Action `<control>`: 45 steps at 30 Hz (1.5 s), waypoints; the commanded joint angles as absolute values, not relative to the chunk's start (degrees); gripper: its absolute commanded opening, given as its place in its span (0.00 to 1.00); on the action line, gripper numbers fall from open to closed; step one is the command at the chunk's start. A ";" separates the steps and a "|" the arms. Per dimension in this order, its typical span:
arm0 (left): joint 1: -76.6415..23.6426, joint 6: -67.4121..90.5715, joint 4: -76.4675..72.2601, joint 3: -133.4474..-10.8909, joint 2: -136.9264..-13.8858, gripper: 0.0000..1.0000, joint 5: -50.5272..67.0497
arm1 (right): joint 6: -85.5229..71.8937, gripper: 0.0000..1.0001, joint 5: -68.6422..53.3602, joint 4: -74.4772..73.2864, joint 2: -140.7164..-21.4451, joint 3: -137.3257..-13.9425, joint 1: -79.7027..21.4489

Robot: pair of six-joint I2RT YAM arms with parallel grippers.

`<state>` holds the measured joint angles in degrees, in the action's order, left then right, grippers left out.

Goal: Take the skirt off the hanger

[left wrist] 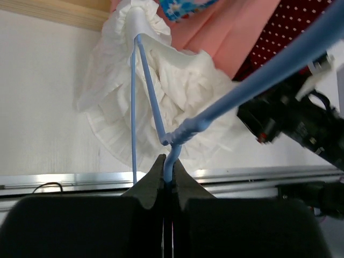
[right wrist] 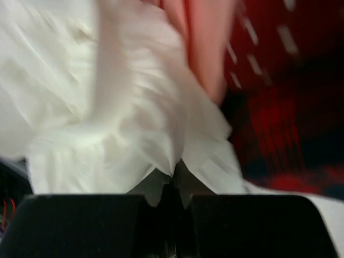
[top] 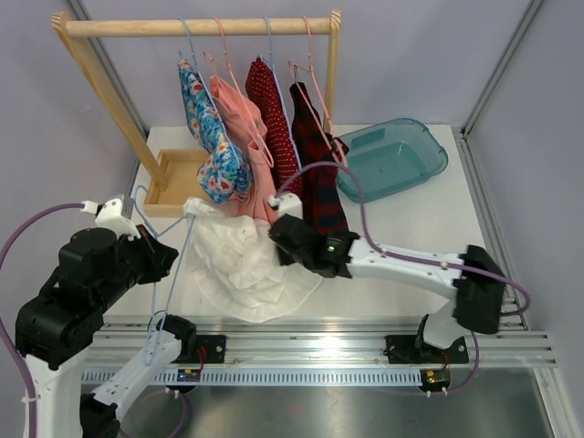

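A white ruffled skirt (top: 245,265) lies on the table below the rack, still hooked at one corner on a light-blue hanger (top: 172,255). My left gripper (left wrist: 169,171) is shut on one of the hanger's arms; the other arm reaches into the skirt (left wrist: 161,102). My right gripper (right wrist: 176,174) is shut on a fold of the white skirt (right wrist: 118,123) at its right edge, next to the hanging clothes. In the top view my right gripper (top: 283,239) sits at the skirt's right side and my left gripper (top: 169,260) at its left.
A wooden rack (top: 196,27) holds a floral garment (top: 212,146), a pink one (top: 246,137), a red dotted one (top: 274,119) and a dark red plaid one (top: 319,164). A teal tub (top: 392,157) stands at the back right. The rack's wooden base (top: 178,178) is at back left.
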<state>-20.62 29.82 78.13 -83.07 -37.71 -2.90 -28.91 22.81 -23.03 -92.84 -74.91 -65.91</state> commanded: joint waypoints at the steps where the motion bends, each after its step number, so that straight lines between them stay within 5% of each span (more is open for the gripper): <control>1: -20.74 27.52 70.96 -81.05 -34.38 0.00 -15.01 | -32.26 0.00 25.65 -12.31 -71.70 -59.82 -66.09; 8: -20.74 26.28 62.06 -64.36 -32.69 0.00 -20.04 | -30.33 0.00 45.76 -23.72 -40.05 -55.71 -66.01; 11: -20.74 26.36 58.98 -58.91 -32.96 0.00 -21.35 | -24.19 0.00 53.07 -24.78 -35.08 -61.06 -65.92; 16: -20.74 25.23 55.73 -57.04 -32.78 0.00 -21.35 | -9.78 0.00 64.94 -25.41 -44.27 -76.43 -65.92; 23: -20.74 25.22 54.40 -57.91 -32.43 0.00 -13.48 | 14.75 0.00 66.37 -0.71 -53.08 -82.96 -65.92; 31: -21.61 18.98 55.11 -60.14 -35.33 0.00 31.42 | 0.45 0.00 56.43 -9.49 -60.37 -76.39 -65.74; 37: -24.08 21.79 52.65 -56.25 -31.21 0.00 40.93 | -7.03 0.00 60.90 -14.32 -60.73 -71.28 -64.87; 41: -25.49 25.13 46.86 -57.56 -26.55 0.00 50.52 | -16.66 0.00 57.42 -25.27 -59.42 -71.72 -53.04; 45: -25.49 23.04 51.82 -61.15 -24.61 0.00 45.12 | -18.90 0.00 59.67 -28.74 -56.35 -72.94 -47.47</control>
<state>-25.30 22.92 52.82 -57.14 -25.17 42.28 -12.99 57.12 -25.67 -60.51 -70.06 -49.89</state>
